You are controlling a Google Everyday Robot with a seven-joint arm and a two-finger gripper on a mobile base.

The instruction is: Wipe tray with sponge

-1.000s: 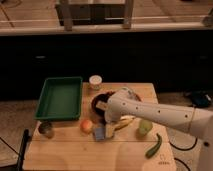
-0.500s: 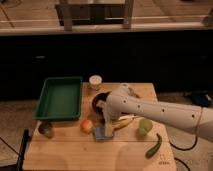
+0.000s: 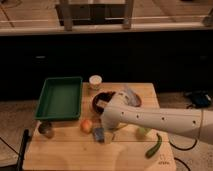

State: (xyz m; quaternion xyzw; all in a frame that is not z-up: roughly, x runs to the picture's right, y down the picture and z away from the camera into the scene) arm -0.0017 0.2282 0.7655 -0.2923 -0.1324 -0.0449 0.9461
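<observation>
Blue sponge (image 3: pixel 98 134) unmoved under gripper (image 3: pixel 105 131); green tray (image 3: pixel 60 97) untouched.

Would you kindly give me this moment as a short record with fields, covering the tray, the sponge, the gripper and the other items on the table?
tray: green tray, at the table's back left, nothing visible inside
sponge: blue-grey sponge, on the wooden table, right of the tray's near corner
gripper: gripper, low over the sponge
arm: white arm, reaching in from the right
other items: orange fruit, white cup, dark bowl, green pepper
</observation>
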